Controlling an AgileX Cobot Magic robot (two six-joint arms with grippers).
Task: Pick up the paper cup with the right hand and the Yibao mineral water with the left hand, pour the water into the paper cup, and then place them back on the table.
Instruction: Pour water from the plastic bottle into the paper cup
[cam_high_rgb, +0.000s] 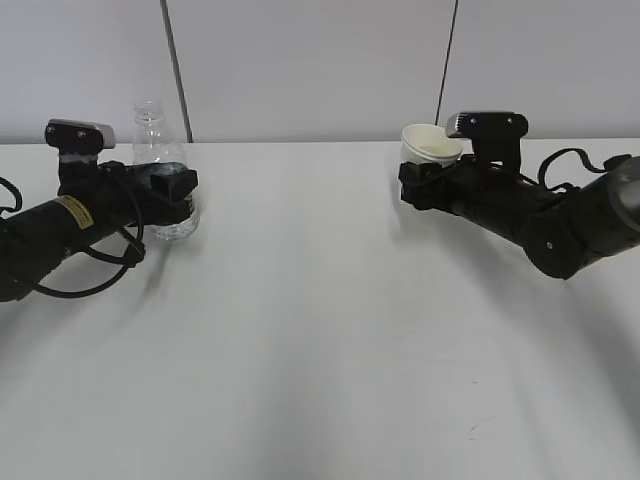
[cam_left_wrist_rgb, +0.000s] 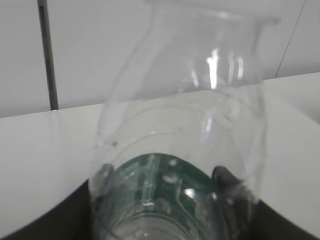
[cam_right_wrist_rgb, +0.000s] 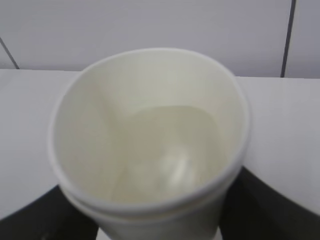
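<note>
Clear uncapped bottle (cam_high_rgb: 160, 170) upright; white cup (cam_high_rgb: 430, 150) tilted.

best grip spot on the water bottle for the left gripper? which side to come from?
Grip the water bottle around its labelled lower body, coming in level from the left. It stands upright on the table, and that straight band is wider and firmer than the tapered open neck. The left gripper already sits there, fingers either side of the label.

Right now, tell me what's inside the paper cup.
The paper cup shows only its cream wall and a pale glossy bottom, possibly a little water. The right gripper hides its lower outside.
</note>
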